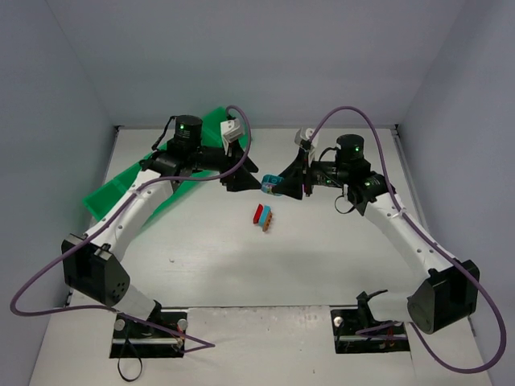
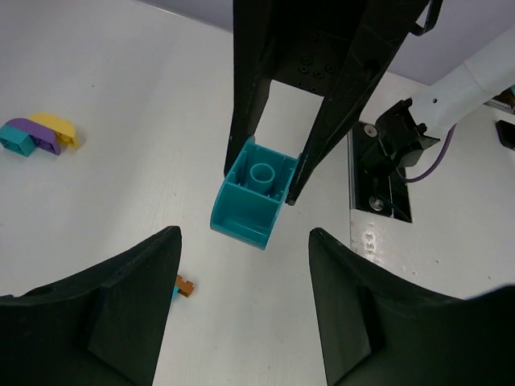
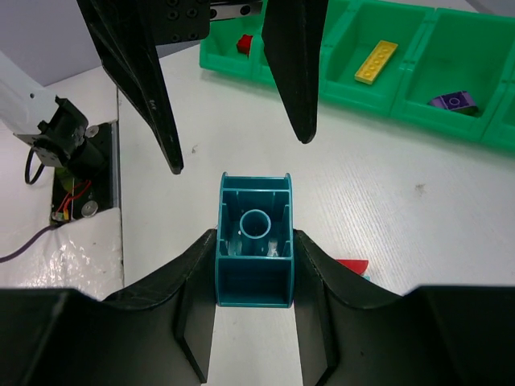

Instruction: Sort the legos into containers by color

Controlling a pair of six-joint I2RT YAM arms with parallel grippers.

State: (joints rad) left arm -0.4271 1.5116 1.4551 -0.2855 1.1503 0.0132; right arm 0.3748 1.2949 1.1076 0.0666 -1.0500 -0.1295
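**A:** How far along is the sorting?

**B:** Partly done. The green tray (image 1: 113,195), behind the left gripper (image 2: 243,235), holds a red piece (image 3: 244,42), a yellow plate (image 3: 376,61) and a purple brick (image 3: 452,101), each in its own compartment. A red-blue-orange cluster (image 1: 263,215) lies on the table (image 1: 201,265) below both grippers. A teal-purple-yellow cluster (image 2: 36,135) waits too.

**A:** And the teal brick (image 3: 254,257)?

**B:** It's in mid-air, clamped in the right gripper (image 3: 254,241). Its long axis points toward the left gripper, whose jaws stand apart just beyond it.

Found green tray (image 1: 113,193) partly hidden behind left arm (image 1: 137,207), red brick (image 3: 352,264) mostly behind right gripper (image 3: 255,237) finger (image 3: 330,305).
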